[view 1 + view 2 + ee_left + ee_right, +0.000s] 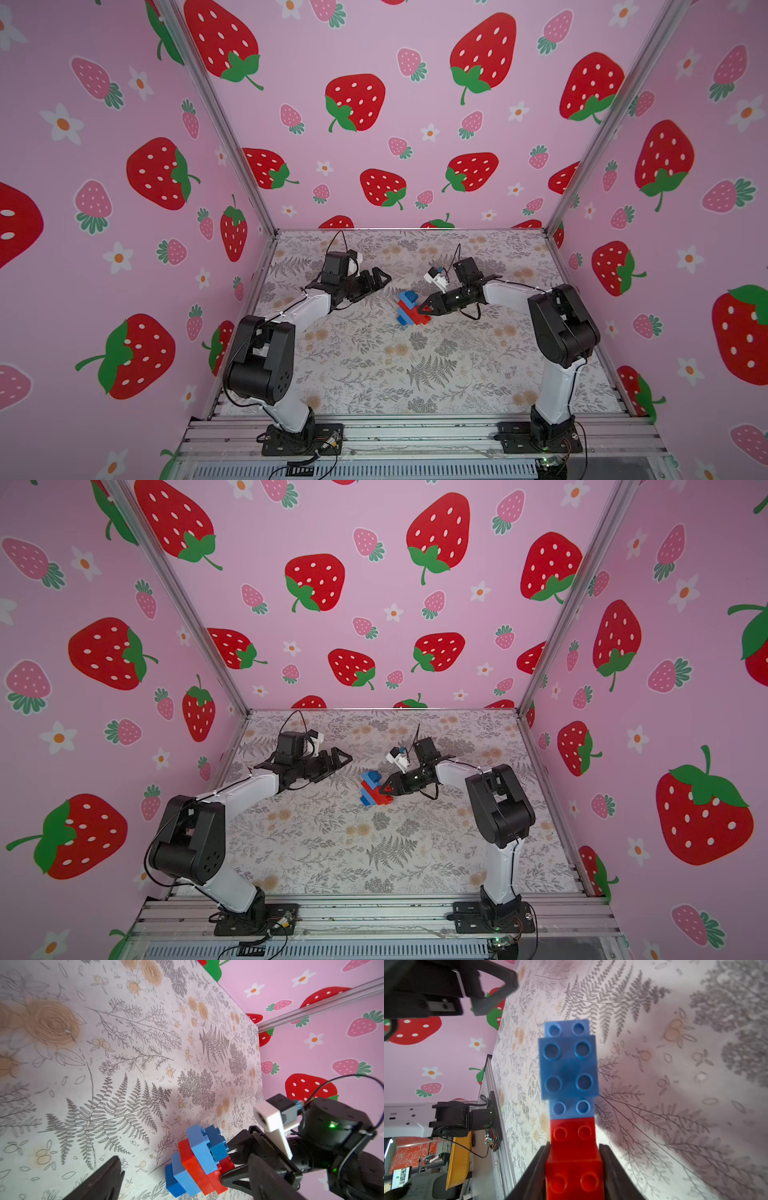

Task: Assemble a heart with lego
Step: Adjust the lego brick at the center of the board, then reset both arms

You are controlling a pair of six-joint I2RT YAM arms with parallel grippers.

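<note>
The heart (408, 309) (373, 789) is a stepped cluster of joined red and blue lego bricks, flat on its side mid-table. My right gripper (424, 309) (386, 788) is shut on its red end. In the right wrist view both fingers press the sides of the red brick (574, 1167), and the blue bricks (569, 1066) stretch away beyond it. My left gripper (380, 280) (343, 759) hovers open a little left of and behind the heart, touching nothing. In the left wrist view the heart (197, 1159) shows past one left finger (104, 1180).
The floral table cover (374, 365) is boxed in by strawberry-print walls with aluminium corner posts (582, 166). A metal rail (415, 432) along the front edge carries both arm bases. No loose bricks show on the table.
</note>
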